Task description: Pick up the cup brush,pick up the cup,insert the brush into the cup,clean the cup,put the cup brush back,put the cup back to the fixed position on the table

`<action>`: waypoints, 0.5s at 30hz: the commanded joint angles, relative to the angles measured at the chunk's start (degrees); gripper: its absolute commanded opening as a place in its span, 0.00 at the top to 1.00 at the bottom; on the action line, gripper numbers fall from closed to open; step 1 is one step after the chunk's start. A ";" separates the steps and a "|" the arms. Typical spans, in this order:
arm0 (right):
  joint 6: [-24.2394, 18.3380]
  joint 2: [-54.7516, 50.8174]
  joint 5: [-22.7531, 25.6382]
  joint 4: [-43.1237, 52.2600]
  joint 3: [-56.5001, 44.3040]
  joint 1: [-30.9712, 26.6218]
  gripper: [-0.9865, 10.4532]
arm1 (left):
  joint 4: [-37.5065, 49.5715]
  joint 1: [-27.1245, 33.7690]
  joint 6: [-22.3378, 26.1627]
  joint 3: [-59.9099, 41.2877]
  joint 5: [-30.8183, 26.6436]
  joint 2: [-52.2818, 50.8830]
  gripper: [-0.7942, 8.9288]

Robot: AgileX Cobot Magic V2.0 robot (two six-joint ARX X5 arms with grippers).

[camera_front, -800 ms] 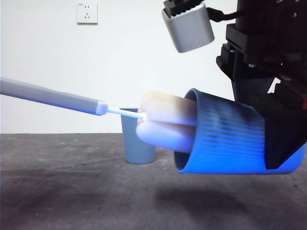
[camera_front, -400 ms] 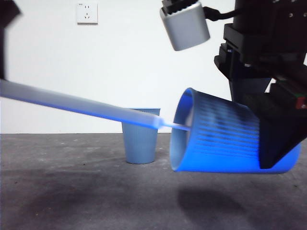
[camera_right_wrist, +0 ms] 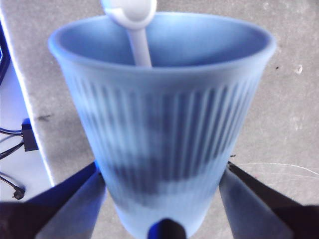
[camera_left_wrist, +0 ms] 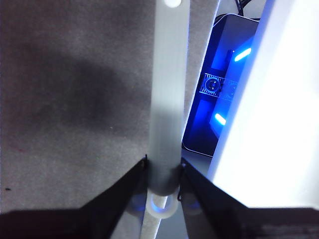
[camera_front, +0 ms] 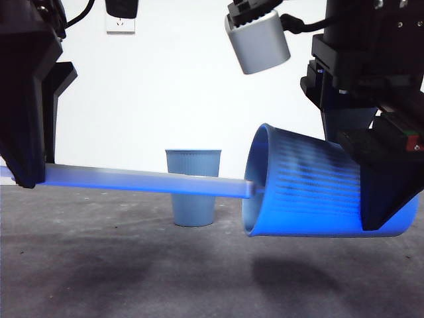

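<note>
Cleaning step in progress: the cup brush [camera_front: 146, 180] is being held near-horizontal, handle end clamped in the left fingers [camera_left_wrist: 163, 172] at 9 o'clock in the front view. The cup [camera_front: 311, 192] is being gripped at its base by the right fingers [camera_right_wrist: 162, 201], tipped on its side above the desk [camera_front: 132, 278], mouth facing 9 o'clock. Brush axis is lined up with the cup axis; the sponge head is being hidden inside. A second cup [camera_front: 193, 187] is standing behind.
</note>
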 commanded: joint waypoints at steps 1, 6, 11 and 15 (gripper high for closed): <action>0.90 0.11 -1.31 1.62 0.24 0.57 0.93 | 0.98 0.07 -0.79 -0.20 0.22 -0.22 0.93; 0.92 0.11 -1.27 1.62 0.24 0.55 0.93 | -2.97 0.22 -0.77 -0.20 -1.27 -2.64 0.93; 0.92 0.11 -1.27 1.62 0.24 0.55 0.93 | -6.71 0.33 -1.05 -0.20 -3.41 -7.02 0.93; 0.94 0.11 -1.27 1.64 0.22 0.55 0.93 | -9.60 1.46 -1.95 -0.20 -3.41 -11.32 0.93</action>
